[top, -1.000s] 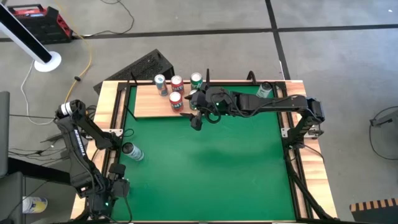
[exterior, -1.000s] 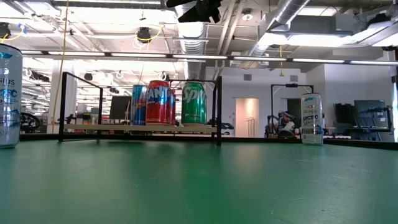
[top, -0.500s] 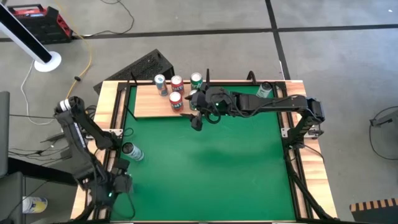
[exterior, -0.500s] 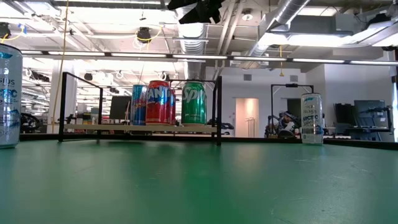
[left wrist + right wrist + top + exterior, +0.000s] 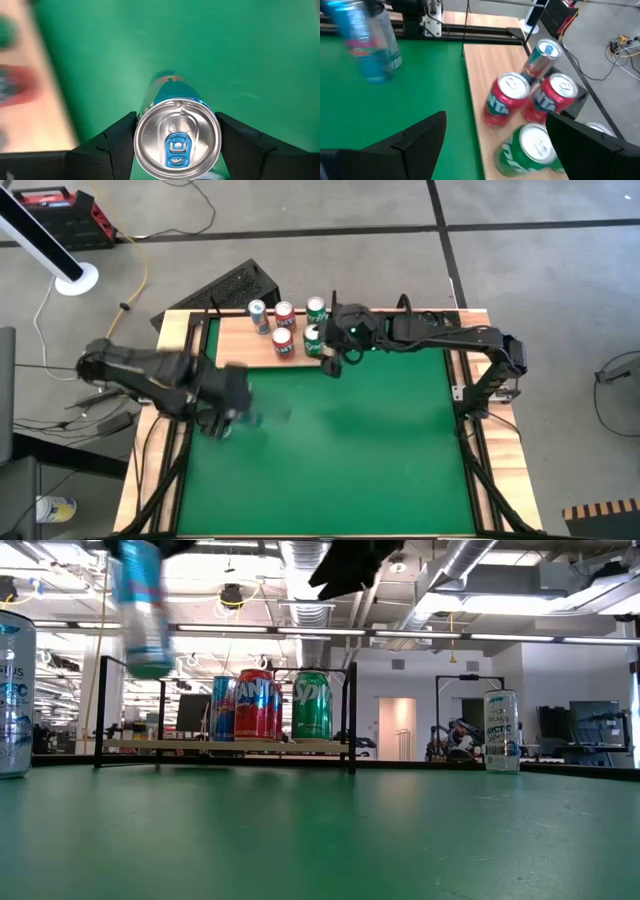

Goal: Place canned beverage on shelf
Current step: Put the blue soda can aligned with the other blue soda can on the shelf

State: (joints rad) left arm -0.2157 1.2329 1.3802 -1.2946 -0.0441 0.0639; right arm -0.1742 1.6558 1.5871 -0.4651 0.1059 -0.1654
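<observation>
Left gripper (image 5: 177,145): clamped on a slim blue can (image 5: 176,135), one dark finger on each side of its body just under the silver lid, as shown at centre-bottom of the left wrist view. Can upright, carried clear of the green table (image 5: 340,450); seen blurred at upper left of the low view (image 5: 140,605), well above the table surface, and at left of centre in the high view (image 5: 235,405).

Left arm: stretched from the left table edge toward the middle, smeared by motion in the high view; wrist apparently pointing downward over the can.

Right gripper (image 5: 328,363): fingers spread, nothing between them; hanging at the front edge of the shelf (image 5: 235,345), upper centre of the high view, arm reaching in from the right.

Shelf contents: two red cans (image 5: 506,102), two green cans (image 5: 530,150) and a blue-topped can (image 5: 542,57), clustered at the right end of the board.

Other: a tall can (image 5: 500,730) at right and a second tall can (image 5: 12,690) at far left of the low view, both off the shelf.

Risks, judged: carried can striking a black upright (image 5: 352,715) or toppling the clustered cans if brought in low; collision with the right gripper parked beside that cluster; slip from the grip under a fast swing.
</observation>
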